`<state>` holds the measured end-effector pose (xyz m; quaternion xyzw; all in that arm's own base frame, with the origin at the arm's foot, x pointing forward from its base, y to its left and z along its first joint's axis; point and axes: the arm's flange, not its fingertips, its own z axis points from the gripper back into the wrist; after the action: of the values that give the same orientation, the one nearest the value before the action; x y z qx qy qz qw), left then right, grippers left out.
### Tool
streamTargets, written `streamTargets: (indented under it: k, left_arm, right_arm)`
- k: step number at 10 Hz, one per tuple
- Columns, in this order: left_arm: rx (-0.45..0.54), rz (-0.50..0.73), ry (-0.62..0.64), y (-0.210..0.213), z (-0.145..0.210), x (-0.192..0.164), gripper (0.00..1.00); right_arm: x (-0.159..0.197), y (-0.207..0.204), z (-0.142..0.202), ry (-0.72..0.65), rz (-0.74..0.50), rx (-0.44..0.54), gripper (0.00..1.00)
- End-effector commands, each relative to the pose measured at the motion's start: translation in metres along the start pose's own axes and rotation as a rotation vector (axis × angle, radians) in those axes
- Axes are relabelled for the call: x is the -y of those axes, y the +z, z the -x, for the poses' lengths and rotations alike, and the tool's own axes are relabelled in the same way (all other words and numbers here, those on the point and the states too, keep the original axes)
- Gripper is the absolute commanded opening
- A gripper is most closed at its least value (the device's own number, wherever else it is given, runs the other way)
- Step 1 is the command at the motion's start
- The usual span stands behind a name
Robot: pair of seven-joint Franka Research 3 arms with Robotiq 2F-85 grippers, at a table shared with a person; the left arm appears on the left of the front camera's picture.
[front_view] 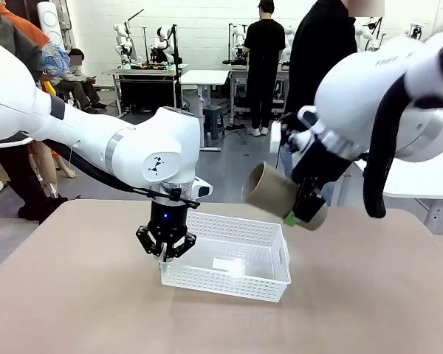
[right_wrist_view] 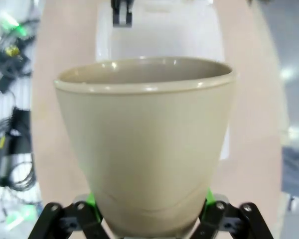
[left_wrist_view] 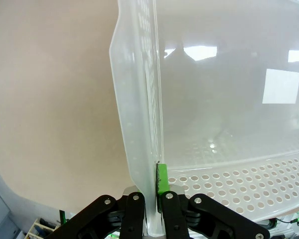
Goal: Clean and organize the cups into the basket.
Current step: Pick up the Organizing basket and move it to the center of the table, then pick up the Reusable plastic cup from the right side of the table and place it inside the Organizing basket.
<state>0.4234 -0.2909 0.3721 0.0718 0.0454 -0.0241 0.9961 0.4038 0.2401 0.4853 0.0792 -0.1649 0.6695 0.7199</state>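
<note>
Lab room, tan table point(front_view: 74, 310). White lattice basket point(front_view: 221, 284) mid-table, glossy floor. Left gripper point(front_view: 165, 251) pinched tight on its left wall. Right gripper point(front_view: 306, 214) clamps matte tan-brown cup point(front_view: 269, 188) near base, sideways in air above basket's right end. Person point(front_view: 321, 51) behind.

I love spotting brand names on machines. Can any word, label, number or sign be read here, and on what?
No words or numbers can be read.
On the left arm: a small dark emblem, no letters.
In the basket: a pale rectangle on its floor, blank.
On the tan cup: no print.
</note>
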Motion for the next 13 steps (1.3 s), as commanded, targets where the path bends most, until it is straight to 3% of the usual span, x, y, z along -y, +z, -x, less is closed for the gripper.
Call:
streamTargets:
  k: [1,2,5,6,13]
  left_arm:
    - [0.0,-0.007,-0.012,-0.002,0.0,0.0,0.0]
    - [0.0,-0.007,-0.012,-0.002,0.0,0.0,0.0]
    - [0.0,-0.007,-0.012,-0.002,0.0,0.0,0.0]
    - [0.0,-0.007,-0.012,-0.002,0.0,0.0,0.0]
    - [0.0,-0.007,-0.012,-0.002,0.0,0.0,0.0]
  right_arm:
    - [0.009,-0.012,-0.023,-0.002,-0.074,-0.178,0.81]
    - [0.009,-0.021,-0.032,-0.002,-0.077,-0.227,0.81]
    - [0.012,-0.046,-0.044,0.029,-0.17,-0.204,0.81]
    - [0.001,-0.044,-0.033,0.02,-0.101,-0.228,0.81]
    - [0.007,-0.042,-0.037,0.018,-0.12,-0.22,0.81]
